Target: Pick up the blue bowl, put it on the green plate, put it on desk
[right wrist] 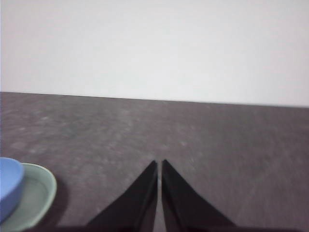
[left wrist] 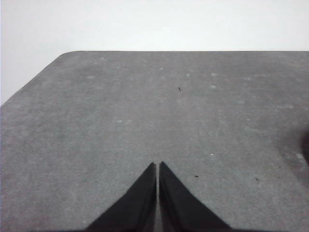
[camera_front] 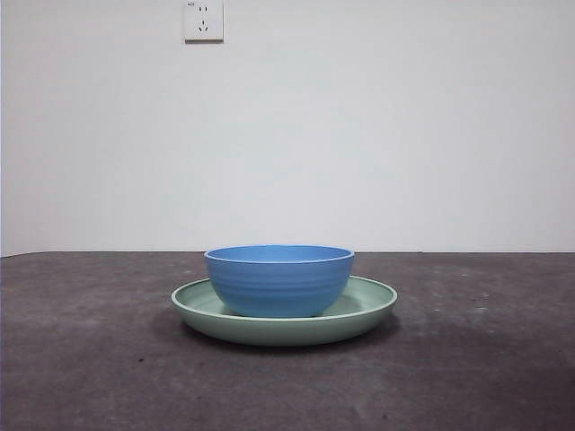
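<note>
The blue bowl (camera_front: 279,280) stands upright inside the green plate (camera_front: 368,305), which rests on the dark desk (camera_front: 90,359) at the middle of the front view. In the right wrist view part of the bowl (right wrist: 9,186) and the plate (right wrist: 38,195) show at the picture's edge, off to the side of my right gripper (right wrist: 159,163), which is shut and holds nothing. My left gripper (left wrist: 158,165) is shut too, over bare desk (left wrist: 145,106), with neither dish in its view. No arm appears in the front view.
A white wall with a power socket (camera_front: 203,20) stands behind the desk. The desk's far edge and a rounded corner (left wrist: 67,53) show in the left wrist view.
</note>
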{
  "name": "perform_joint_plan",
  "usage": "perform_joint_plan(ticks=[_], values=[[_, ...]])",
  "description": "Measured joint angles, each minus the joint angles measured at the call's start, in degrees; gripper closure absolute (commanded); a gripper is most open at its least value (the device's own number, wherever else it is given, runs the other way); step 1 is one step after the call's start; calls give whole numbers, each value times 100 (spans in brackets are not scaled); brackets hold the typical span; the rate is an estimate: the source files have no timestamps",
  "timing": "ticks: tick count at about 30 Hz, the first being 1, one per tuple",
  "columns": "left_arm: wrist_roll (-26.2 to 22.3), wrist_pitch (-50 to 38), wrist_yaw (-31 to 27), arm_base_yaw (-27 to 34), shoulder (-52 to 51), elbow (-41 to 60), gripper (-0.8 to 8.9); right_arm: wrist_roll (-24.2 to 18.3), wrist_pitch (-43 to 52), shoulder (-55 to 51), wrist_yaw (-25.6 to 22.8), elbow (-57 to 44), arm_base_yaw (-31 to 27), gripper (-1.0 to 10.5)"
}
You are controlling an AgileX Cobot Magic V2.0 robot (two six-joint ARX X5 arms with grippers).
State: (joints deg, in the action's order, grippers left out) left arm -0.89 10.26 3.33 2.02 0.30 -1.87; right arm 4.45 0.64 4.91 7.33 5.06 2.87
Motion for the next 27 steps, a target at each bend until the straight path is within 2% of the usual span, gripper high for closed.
perform_joint_plan(ticks=[8,15,27], values=[[2,0,-2,0,0,0,804,308,-214,-444,-142,-415,0,939],[11,0,0,0,0,0,804,334,-1032,-461,-291,-411,0,939],[13,0,-2,0,0,0,804,350,-1019,-457,-299,-409,0,939]])
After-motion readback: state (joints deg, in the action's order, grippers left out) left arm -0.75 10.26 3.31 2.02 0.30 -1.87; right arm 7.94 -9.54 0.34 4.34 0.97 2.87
